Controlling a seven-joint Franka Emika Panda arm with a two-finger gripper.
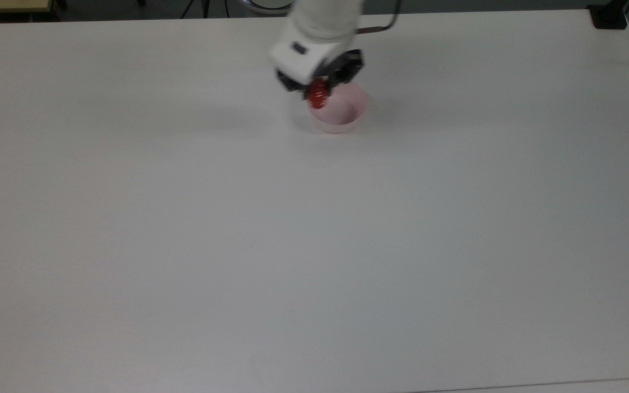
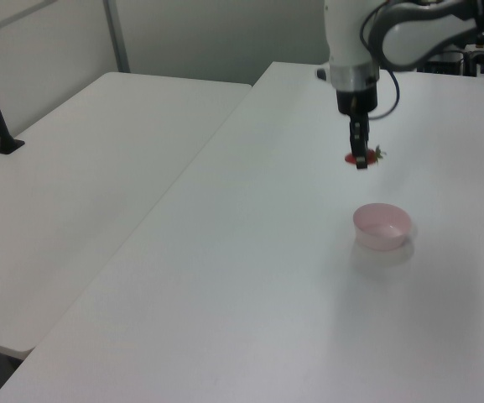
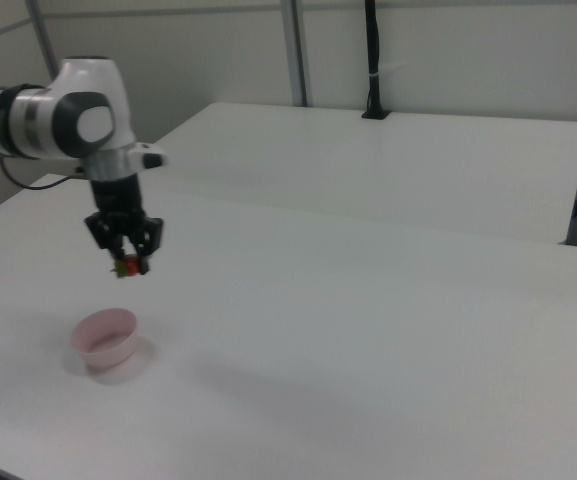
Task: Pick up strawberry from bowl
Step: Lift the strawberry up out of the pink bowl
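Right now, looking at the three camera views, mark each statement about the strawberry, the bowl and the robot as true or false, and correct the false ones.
1. The strawberry lies in the bowl. False: it is held in the air above the table, clear of the bowl.
2. The gripper is shut on the strawberry. True.
3. The bowl is tipped on its side. False: it stands upright on the white table.
4. The bowl is pale pink. True.
5. In the left view, the gripper hangs below the bowl's rim. False: it hangs well above it.
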